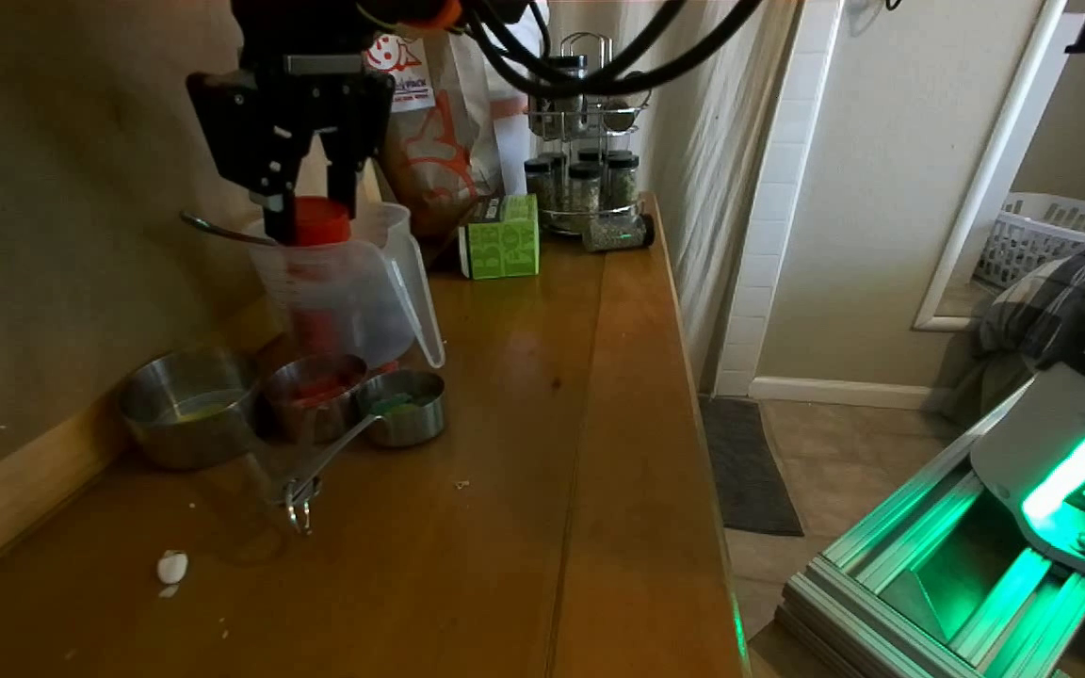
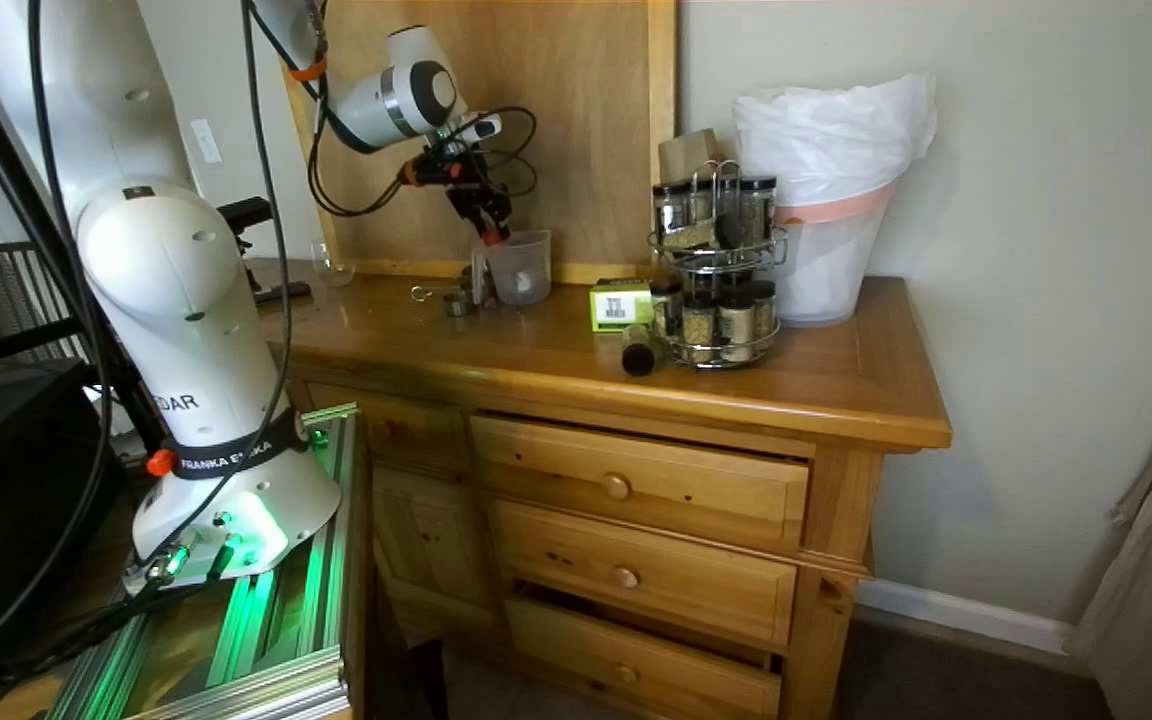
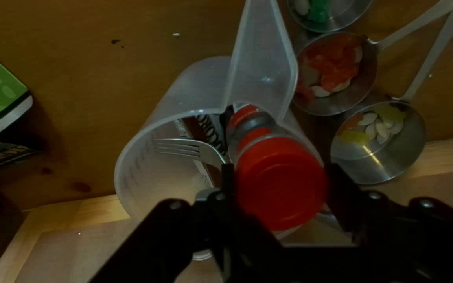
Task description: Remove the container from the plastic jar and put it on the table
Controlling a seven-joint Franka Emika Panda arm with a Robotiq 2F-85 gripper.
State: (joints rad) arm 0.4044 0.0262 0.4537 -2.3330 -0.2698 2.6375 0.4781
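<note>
The container shows its red cap [image 1: 321,226] above the rim of the plastic jar [image 1: 373,311]; its red body is seen blurred through the clear wall, inside the jar. In the wrist view the cap [image 3: 281,184] lies between my two black fingers, touching both, and the jar [image 3: 207,84] is around the body. My gripper [image 1: 309,215] points down over the jar, shut on the cap. The cap also shows in an exterior view [image 2: 492,238], under the fingers. The jar stands on the brown wooden table [image 1: 505,527]. The container's base is not clearly visible.
A fork [image 3: 187,147] and a brown packet [image 3: 210,131] are also in the jar. Metal measuring cups [image 1: 401,410] stand close beside it. A green box [image 1: 505,240], a spice rack [image 2: 716,260] and a fallen spice jar [image 2: 639,350] stand farther along. A wooden panel [image 2: 576,120] rises behind.
</note>
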